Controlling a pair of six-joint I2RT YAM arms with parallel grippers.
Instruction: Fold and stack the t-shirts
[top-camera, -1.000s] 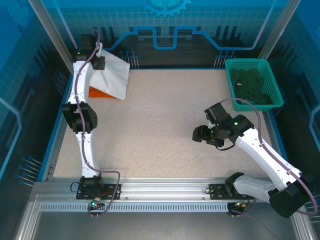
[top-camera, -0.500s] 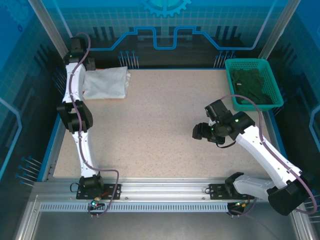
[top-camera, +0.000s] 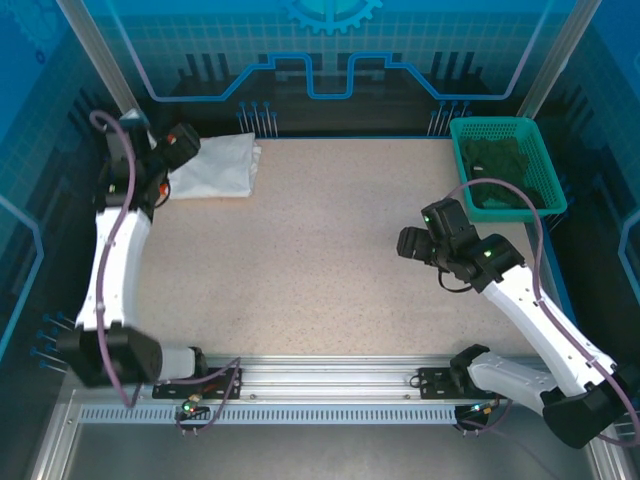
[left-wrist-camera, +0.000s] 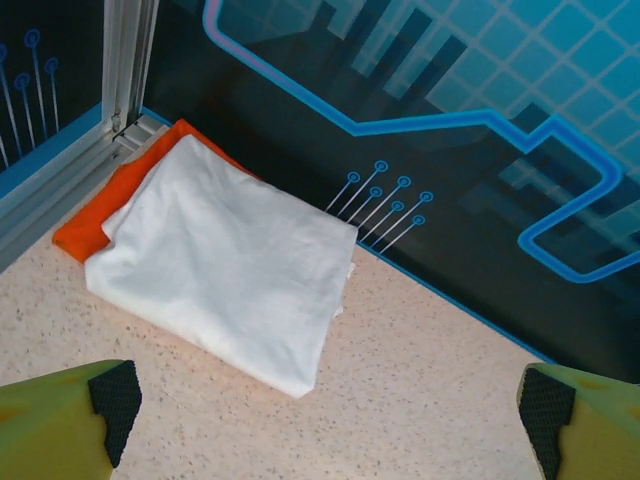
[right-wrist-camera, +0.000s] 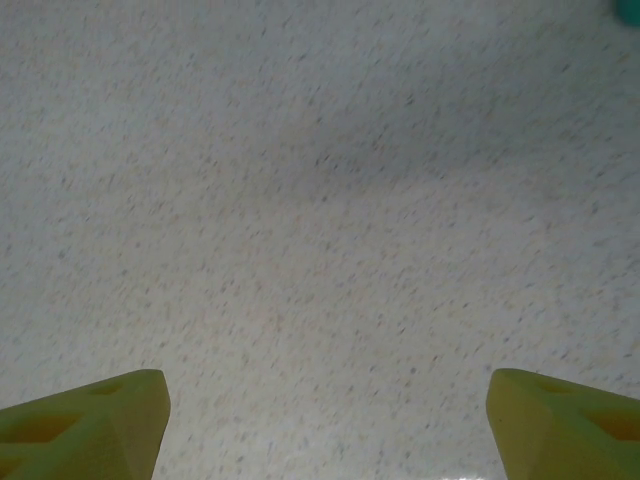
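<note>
The two t-shirts sit folded, one on the other, at the far edge of the speckled surface (top-camera: 320, 260), right across from the green basket (top-camera: 505, 128) and level with it against the back wall. The white t-shirt (left-wrist-camera: 225, 270) is on top, a soft, slightly puffy rectangle with rounded folds and one corner a little loose. The orange t-shirt (left-wrist-camera: 95, 225) lies beneath it and shows as a bright strip along the edge farthest from the basket. The left jaws hang high in the air, well back from the stack toward the arm bases, spread wide and gripping nothing, clear of the cloth. The right jaws hover over bare surface near the basket, on its stack-facing side and nearer the arm bases, parted wide and empty too. Dark cloth (top-camera: 505, 170) lies heaped inside the basket.
</note>
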